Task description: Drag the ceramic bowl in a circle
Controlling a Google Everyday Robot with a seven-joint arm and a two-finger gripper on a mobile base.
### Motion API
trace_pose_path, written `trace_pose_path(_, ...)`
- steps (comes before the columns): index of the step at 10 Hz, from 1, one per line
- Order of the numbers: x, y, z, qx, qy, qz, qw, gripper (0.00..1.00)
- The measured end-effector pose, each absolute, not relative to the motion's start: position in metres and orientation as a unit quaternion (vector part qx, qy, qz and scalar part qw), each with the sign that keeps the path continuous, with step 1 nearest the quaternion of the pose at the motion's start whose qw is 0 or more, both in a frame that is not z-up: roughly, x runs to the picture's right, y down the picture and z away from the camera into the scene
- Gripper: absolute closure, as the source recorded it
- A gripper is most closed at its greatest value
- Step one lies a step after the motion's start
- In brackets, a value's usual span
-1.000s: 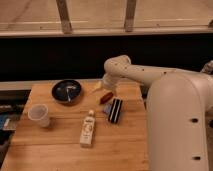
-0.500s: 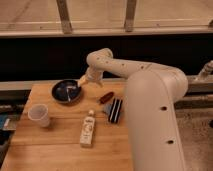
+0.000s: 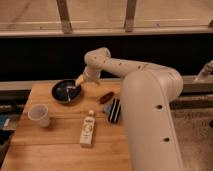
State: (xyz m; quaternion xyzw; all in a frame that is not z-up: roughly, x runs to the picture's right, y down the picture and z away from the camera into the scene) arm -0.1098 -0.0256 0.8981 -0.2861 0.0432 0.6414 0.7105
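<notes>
Item: ceramic bowl (image 3: 65, 92), glossy black, at the far left of the wooden table (image 3: 55, 150), behind the plastic cup (image 3: 39, 114). My gripper (image 3: 79, 80): fingers spread, poised at the bowl's right rim; contact unclear. Handling: hook one finger inside the rim, press lightly, sweep a slow, even circle clear of the cup.

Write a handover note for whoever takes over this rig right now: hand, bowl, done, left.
The hand is open, at the right rim of the ceramic bowl; contact cannot be told.
The bowl sits upright at the back left of the wooden table, with the plastic cup in front of it, apart.
Done: approach to the bowl.
Left: engage the rim and drag the bowl through a full circle, likely steering clear of the cup.
</notes>
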Motion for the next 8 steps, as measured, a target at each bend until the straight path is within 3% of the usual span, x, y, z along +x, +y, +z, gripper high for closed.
trace_pose_path(3, -0.123, -0.029, 0.913, -0.288, 0.016, 0.643, 0.709, 0.2)
trace_pose_path(8, -0.204, -0.015, 0.967, -0.328, -0.012, 0.614, 0.718, 0.2)
